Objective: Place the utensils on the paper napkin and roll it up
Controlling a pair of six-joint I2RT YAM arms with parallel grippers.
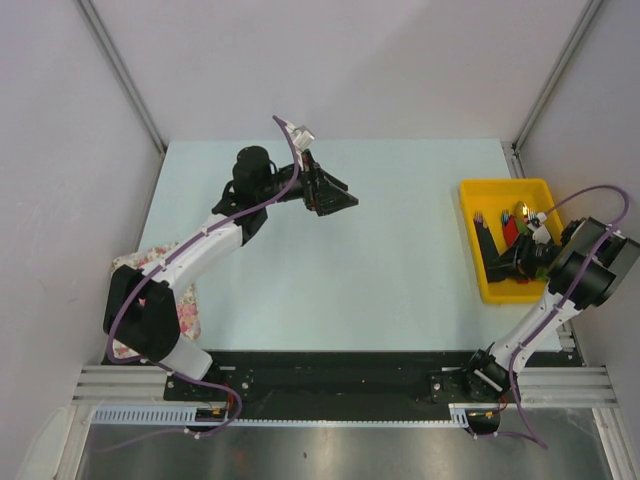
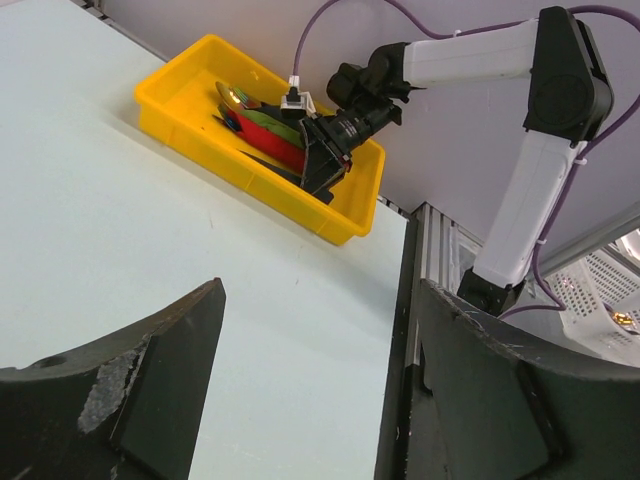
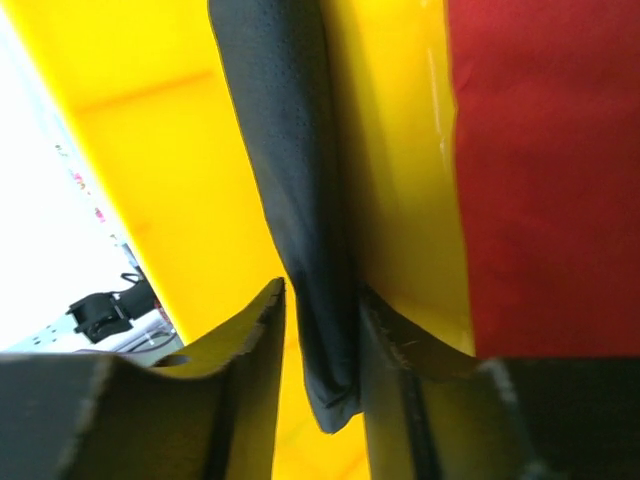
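Observation:
The paper napkin is a narrow black roll lying in the yellow bin at the right of the table; it also shows in the top view. The orange-handled utensils do not show; I cannot tell whether they are inside the roll. My right gripper reaches into the bin with its jaws either side of the roll's end. One finger touches the roll and a small gap shows at the other. My left gripper is open and empty, raised above the table's far middle.
A red roll lies next to the black one, with a green roll and a gold spoon also in the bin. A floral cloth lies at the table's near left by the left arm.

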